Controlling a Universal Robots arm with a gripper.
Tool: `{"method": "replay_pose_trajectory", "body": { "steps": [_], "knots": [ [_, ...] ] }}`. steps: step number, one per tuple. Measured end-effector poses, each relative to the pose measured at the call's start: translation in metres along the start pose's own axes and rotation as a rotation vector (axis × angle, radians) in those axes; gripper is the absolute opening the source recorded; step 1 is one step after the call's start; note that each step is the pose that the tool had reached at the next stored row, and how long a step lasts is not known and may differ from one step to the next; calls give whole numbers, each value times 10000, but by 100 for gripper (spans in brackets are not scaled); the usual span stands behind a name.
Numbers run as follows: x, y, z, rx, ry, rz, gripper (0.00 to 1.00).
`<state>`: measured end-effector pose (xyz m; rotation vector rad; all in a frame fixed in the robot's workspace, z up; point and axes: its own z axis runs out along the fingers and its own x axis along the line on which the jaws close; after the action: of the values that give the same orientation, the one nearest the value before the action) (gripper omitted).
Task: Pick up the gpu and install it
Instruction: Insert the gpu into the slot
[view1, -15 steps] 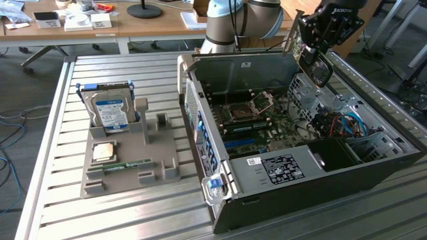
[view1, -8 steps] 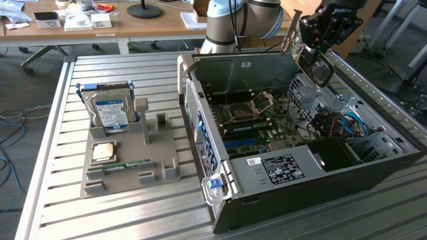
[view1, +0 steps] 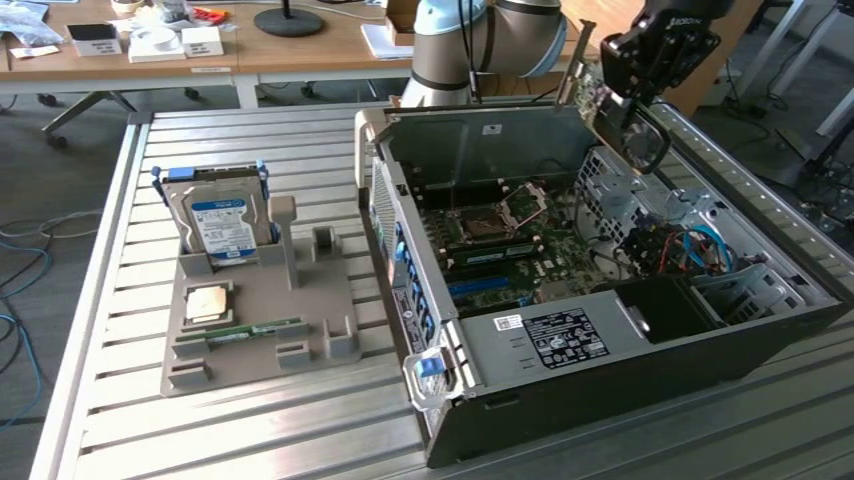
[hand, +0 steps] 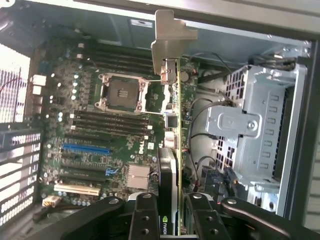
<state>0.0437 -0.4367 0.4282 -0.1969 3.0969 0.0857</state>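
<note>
Holding the gpu (hand: 168, 170) pinched edge-on in the gripper (hand: 172, 205) above the open case (view1: 561, 400) and its motherboard (hand: 55, 100); pickup done, seating in a slot not yet done.

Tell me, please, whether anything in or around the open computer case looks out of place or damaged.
Nothing looks damaged or spilled. The gpu is not in a slot: the tool holds it edge-on above the motherboard. The hard drive stands upright in its grey holder beside the case.
</note>
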Motion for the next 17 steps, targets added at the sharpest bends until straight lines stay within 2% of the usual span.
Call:
{"method": "replay_pose_trajectory", "body": {
  "steps": [17],
  "knots": [
    [0,0,4,-108,140,-2666,27]
  ]
}}
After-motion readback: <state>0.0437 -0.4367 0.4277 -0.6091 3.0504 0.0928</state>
